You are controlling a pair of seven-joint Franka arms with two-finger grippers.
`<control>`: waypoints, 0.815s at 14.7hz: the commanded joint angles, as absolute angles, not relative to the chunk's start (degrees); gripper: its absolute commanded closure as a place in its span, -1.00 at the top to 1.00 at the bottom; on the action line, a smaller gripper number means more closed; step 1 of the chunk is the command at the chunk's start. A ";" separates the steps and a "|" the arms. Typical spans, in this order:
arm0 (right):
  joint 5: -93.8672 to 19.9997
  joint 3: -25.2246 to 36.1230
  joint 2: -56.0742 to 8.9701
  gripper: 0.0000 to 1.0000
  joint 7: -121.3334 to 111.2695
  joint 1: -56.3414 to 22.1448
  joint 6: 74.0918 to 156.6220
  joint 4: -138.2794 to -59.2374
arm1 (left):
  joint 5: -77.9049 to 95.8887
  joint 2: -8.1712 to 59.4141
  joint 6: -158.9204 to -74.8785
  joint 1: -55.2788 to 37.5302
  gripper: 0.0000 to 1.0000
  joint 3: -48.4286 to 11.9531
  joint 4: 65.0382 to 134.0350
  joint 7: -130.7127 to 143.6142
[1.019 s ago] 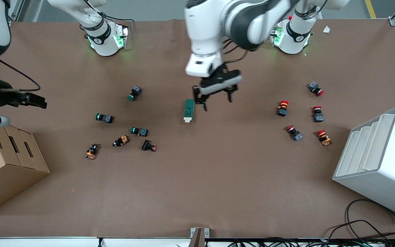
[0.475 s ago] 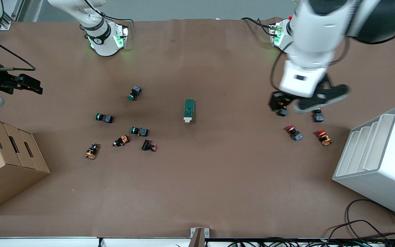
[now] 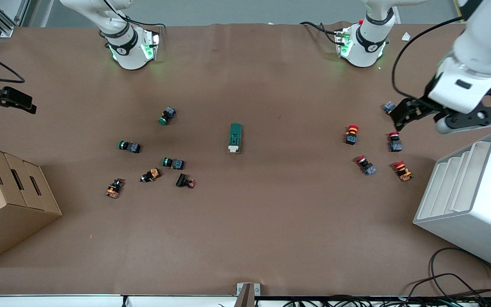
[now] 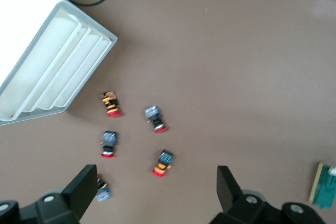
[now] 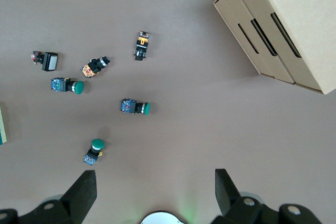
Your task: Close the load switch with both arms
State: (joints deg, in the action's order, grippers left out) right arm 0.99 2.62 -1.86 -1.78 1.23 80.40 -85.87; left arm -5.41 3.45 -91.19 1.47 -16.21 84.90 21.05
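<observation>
One load switch [image 3: 235,137], long axis 12-to-6 with its white lever at 6, sits among eleven push buttons; left gripper [image 4: 156,190] and right gripper [image 5: 155,192] hover spread wide.

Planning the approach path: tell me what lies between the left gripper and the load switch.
In the front view, red-capped buttons lie between the left gripper and the load switch.

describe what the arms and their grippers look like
Both arms are white, jointed, with black bands at the joints and green-lit bases; black cables trail along them. The left gripper is black under a white wrist block. The right gripper is black too, with a black cable looping to it.
</observation>
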 commanded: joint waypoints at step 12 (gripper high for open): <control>-1.14 1.76 0.34 1.00 -2.81 2.46 78.48 -89.10 | 0.71 -8.70 -89.30 -1.41 1.00 -3.96 95.72 1.58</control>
State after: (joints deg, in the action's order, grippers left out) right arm -0.01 2.13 -2.59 -1.94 1.76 76.76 -85.34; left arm 0.52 -8.24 -88.97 -0.78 -4.55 95.57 2.53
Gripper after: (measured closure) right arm 0.000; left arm 0.000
